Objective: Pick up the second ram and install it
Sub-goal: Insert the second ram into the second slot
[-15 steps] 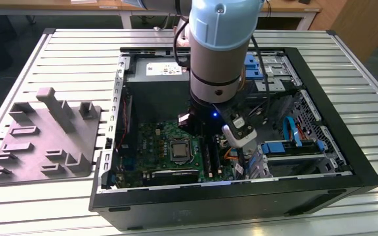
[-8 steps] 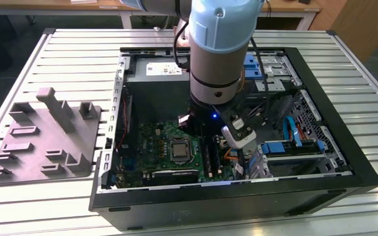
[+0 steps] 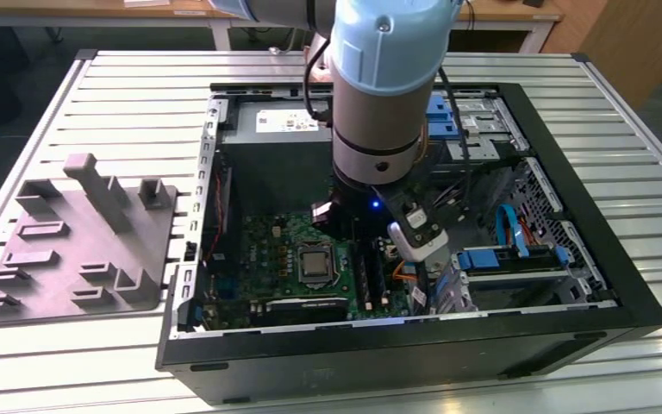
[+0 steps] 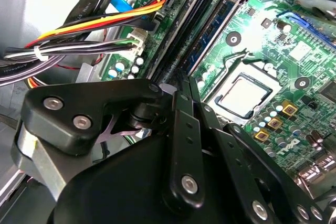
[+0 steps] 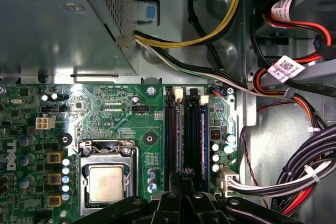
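Slatted table under the open case [image 3: 607, 259], we hang our gripper [image 5: 181, 184] over the slots [image 5: 186, 135], fingers seemingly closed on the second ram [image 4: 181, 85], seating it.

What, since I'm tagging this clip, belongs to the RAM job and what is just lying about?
Job: gripper; memory slots by it; motherboard.
Lying about: grey fixture beside the case; CPU; cable bundles.
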Robot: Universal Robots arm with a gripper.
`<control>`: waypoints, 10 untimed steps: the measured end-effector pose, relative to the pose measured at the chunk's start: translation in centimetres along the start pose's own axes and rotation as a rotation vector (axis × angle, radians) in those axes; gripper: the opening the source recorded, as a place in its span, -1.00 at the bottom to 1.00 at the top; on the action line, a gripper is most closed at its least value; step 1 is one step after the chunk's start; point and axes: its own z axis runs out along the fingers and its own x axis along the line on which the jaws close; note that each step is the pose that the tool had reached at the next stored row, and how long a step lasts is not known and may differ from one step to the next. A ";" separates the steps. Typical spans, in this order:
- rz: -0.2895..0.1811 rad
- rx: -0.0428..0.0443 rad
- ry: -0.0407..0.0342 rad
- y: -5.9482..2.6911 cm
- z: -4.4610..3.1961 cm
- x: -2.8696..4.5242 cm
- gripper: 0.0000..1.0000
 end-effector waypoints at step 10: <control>0.000 0.0000 0.0000 -0.01 0.21 0.01 -0.77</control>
